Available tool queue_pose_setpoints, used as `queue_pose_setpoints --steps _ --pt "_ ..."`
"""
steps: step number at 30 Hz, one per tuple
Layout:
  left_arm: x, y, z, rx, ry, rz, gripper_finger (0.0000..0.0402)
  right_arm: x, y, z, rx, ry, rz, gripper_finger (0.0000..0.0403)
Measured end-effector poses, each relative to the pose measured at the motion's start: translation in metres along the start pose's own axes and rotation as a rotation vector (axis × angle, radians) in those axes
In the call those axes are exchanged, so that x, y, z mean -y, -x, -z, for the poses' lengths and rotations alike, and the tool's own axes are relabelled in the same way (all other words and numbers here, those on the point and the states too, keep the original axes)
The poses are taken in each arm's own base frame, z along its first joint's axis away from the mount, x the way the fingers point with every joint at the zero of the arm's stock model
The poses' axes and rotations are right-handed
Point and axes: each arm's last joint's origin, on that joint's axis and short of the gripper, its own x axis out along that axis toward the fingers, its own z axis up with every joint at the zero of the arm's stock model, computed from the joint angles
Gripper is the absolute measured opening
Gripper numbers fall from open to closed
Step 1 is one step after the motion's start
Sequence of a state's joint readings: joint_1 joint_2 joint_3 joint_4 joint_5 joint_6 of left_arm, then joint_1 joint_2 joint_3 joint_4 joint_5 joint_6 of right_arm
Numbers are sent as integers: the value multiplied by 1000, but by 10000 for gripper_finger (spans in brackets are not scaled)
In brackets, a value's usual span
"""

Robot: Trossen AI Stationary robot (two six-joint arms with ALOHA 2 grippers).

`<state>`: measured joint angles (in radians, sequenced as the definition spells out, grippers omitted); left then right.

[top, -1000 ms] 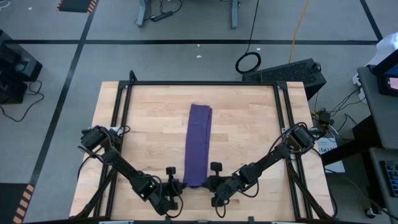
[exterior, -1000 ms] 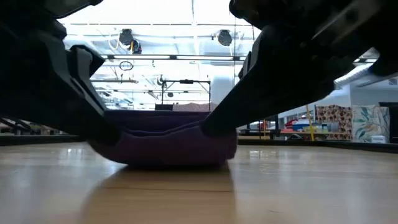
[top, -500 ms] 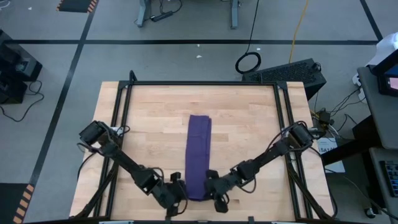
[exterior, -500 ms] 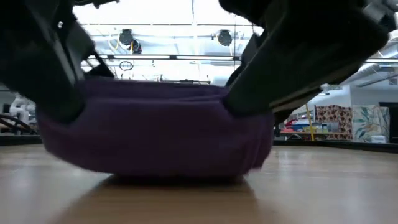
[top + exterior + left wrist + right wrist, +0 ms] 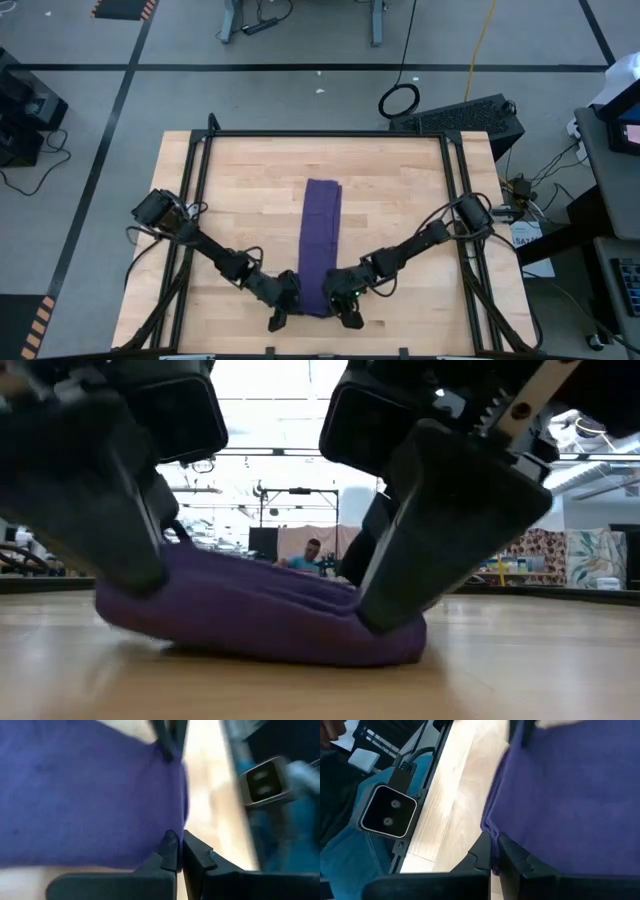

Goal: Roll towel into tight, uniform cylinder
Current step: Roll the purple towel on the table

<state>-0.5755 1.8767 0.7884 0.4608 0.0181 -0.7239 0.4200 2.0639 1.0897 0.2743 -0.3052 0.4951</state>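
Both arms are pinching the near end of the folded purple towel on the table.

The pale wooden table (image 5: 400, 200) with its black frame is carrying a long, narrow purple cloth towel (image 5: 320, 235), lying as a folded strip down the middle and running from mid-table toward the near edge. The left arm's dark gripper (image 5: 287, 300) is sitting at the strip's near left corner, and the right arm's dark gripper (image 5: 340, 302) at the near right corner. In each wrist view the jaws are closed down to a narrow slit, nipping the towel's edge (image 5: 172, 837) (image 5: 492, 836). Seen from table height, the near end of the towel (image 5: 260, 620) is bunching up between the two grippers, higher on one side.
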Motion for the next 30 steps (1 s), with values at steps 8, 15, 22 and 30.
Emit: queue_pose_setpoints --steps 8,15,22,30 --pt "20 3 3 61 49 193 7 -28 -7 1 45 35 -177 4" --pt "-3 -5 12 -26 89 34 6 -6 -8 5 -18 0 -116 4" --pt "-10 -8 13 -31 115 7 6 0 -11 8 -33 30 -86 16" --pt "-13 -8 14 -20 184 -44 6 -21 3 15 -73 86 78 77"
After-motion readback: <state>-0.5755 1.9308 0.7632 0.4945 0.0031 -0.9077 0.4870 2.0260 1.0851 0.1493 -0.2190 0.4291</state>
